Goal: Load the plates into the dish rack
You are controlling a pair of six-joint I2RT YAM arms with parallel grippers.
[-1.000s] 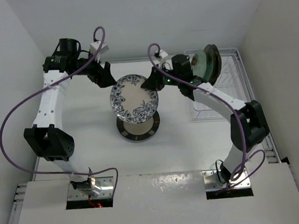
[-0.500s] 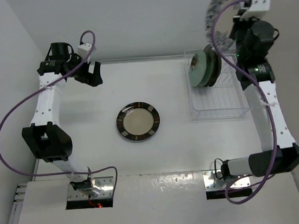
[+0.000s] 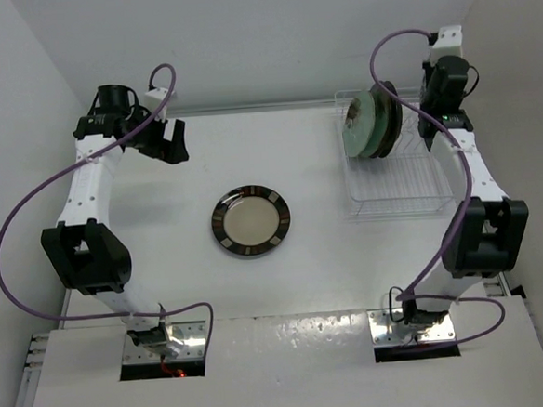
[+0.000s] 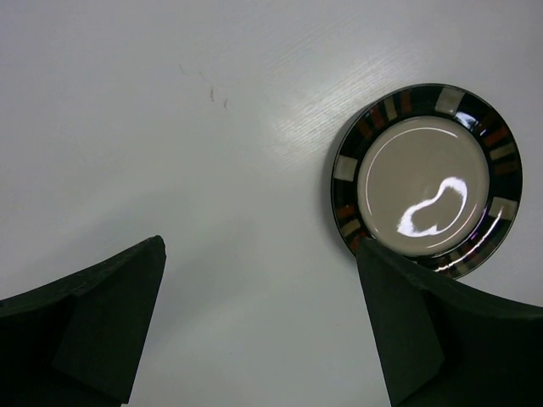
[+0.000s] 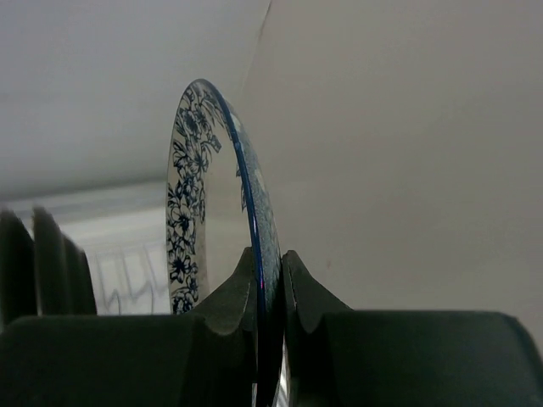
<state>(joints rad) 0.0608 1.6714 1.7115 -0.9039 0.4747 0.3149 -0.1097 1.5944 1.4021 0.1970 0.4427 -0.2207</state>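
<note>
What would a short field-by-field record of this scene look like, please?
left end effector: open, empty, above the table
right end effector: shut on the blue floral plate, held upright by its rim
patterned-rim plate: lying flat on the table, untouched
dish rack: stacked plates stand on edge at its far end
left to load: patterned-rim plate; blue floral plate not visibly seated yet

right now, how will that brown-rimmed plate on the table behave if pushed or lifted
The brown-rimmed plate looks stiff and probably breakable. Its bright glare suggests a slick glaze, so a rim pinch may slip. Lying flat on the table, it would likely slide, not tip, when pushed.
</note>
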